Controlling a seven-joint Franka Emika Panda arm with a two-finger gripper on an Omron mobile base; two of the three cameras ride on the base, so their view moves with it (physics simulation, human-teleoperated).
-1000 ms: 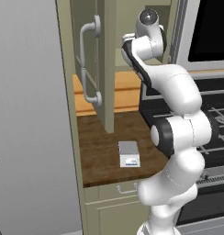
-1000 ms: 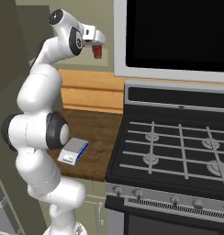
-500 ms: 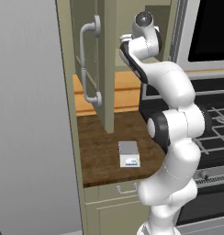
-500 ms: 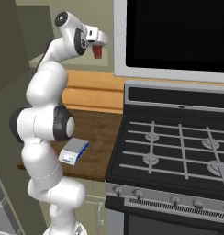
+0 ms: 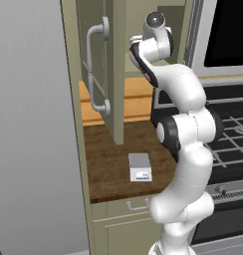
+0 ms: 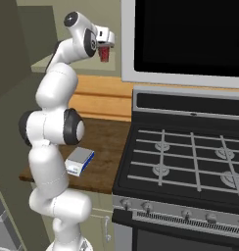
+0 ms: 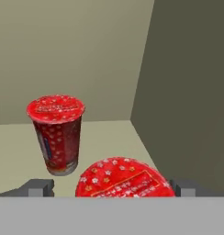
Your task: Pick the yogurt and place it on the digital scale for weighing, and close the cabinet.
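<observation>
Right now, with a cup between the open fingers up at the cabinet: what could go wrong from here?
1. The twin red cup stands close beside the yogurt on the shelf; pulling out could knock it.
2. The open cabinet door hangs over the counter between shelf and digital scale; the descent could clip it.
3. The hand is open around the yogurt near its top; it might slip.

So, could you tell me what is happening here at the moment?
The white arm is reaching up by the open cabinet, and its open gripper is around the yogurt, a small red cup, high above the counter. In the hand view that cup's lid sits between the fingertips, while a twin red cup stands on the cabinet shelf. The digital scale waits on the wooden counter below with nothing on it, beside the stove. The cabinet door is open.
</observation>
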